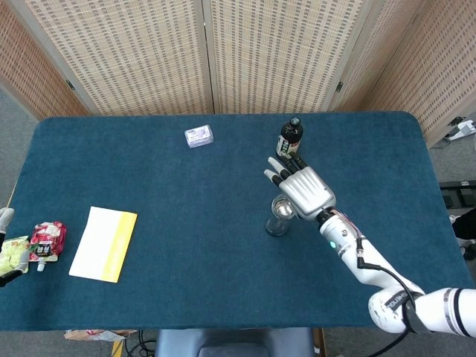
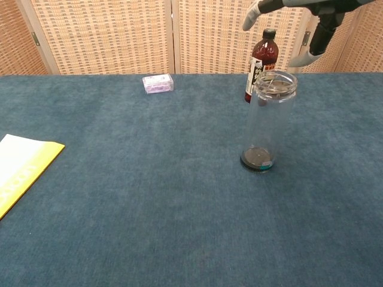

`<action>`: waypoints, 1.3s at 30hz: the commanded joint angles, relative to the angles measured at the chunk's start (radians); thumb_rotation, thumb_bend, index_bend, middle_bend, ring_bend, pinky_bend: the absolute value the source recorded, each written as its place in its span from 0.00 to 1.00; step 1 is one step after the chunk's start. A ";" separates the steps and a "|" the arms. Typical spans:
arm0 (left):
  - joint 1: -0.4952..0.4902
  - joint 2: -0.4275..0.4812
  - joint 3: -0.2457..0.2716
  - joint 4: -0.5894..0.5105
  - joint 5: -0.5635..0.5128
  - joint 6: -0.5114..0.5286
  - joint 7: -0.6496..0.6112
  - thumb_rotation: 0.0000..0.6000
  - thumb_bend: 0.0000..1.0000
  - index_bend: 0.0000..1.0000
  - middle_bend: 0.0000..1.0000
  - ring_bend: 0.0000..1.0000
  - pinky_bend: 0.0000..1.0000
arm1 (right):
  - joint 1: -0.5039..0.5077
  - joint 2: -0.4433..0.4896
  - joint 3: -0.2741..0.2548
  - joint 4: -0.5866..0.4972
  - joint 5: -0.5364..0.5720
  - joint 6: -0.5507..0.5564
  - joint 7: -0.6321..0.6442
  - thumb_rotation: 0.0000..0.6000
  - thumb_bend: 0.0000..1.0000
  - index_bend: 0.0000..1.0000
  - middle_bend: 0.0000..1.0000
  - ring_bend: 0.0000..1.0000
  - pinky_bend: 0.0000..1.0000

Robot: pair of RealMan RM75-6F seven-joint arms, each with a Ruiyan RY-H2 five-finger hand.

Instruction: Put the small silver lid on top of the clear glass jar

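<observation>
A staged test room: blue-clothed table before wicker screens.

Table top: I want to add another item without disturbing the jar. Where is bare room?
Widest bare cloth lies between the yellow-edged paper and the clear glass jar, below the small box. The right end is bare too. It is crowded where the dark bottle stands behind the jar with the right hand above.
</observation>
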 commanded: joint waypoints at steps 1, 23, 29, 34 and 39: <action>-0.002 -0.003 -0.001 0.001 -0.003 -0.003 0.008 1.00 0.35 0.00 0.08 0.00 0.11 | -0.049 0.066 -0.021 -0.060 -0.078 -0.005 0.036 1.00 0.31 0.14 0.00 0.00 0.00; -0.013 -0.017 0.000 -0.008 -0.010 -0.021 0.056 1.00 0.35 0.00 0.08 0.00 0.11 | -0.211 0.151 -0.065 -0.062 -0.320 -0.060 0.195 1.00 0.31 0.31 0.00 0.00 0.00; -0.011 -0.013 0.001 -0.007 -0.007 -0.018 0.043 1.00 0.35 0.00 0.08 0.00 0.11 | -0.205 0.122 -0.057 -0.044 -0.304 -0.074 0.179 1.00 0.31 0.31 0.00 0.00 0.00; -0.009 -0.012 0.002 -0.008 -0.006 -0.016 0.038 1.00 0.35 0.00 0.08 0.00 0.11 | -0.195 0.095 -0.049 -0.019 -0.284 -0.086 0.167 1.00 0.31 0.31 0.00 0.00 0.00; -0.009 -0.010 0.000 -0.007 -0.010 -0.018 0.033 1.00 0.35 0.00 0.08 0.00 0.11 | -0.189 0.079 -0.045 -0.005 -0.271 -0.098 0.166 1.00 0.31 0.31 0.00 0.00 0.00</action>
